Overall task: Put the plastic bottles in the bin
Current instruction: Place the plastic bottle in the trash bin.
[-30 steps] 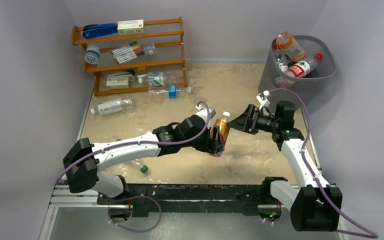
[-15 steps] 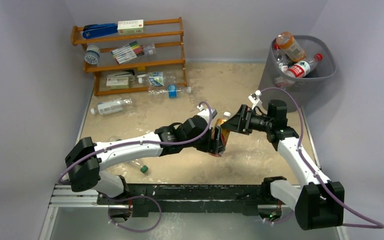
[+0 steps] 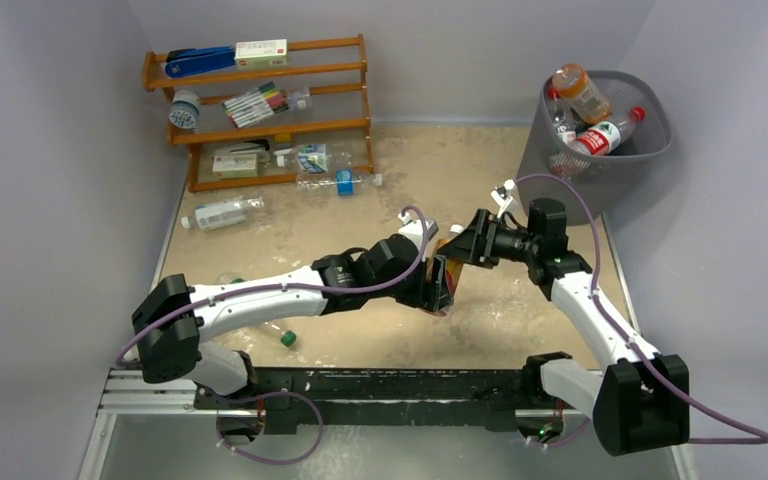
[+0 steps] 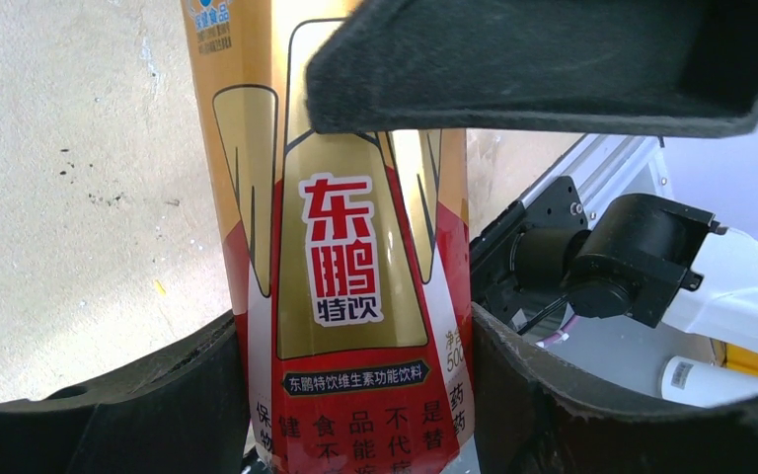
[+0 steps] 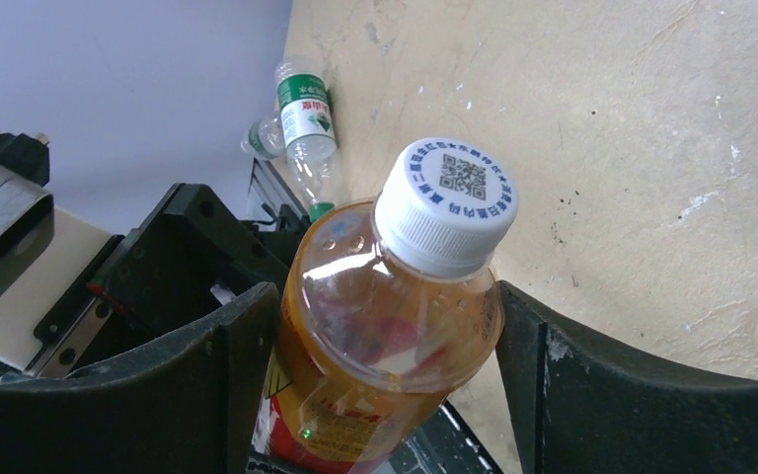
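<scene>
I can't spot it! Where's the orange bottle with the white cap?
In the top view the orange bottle is near the middle, held by the left gripper at its label, with the right gripper straddling its top.

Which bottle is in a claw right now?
The orange-filled bottle with the white cap and red-gold label: the left claw grips its body and the right claw straddles its shoulders. No claw holds any other bottle.
</scene>
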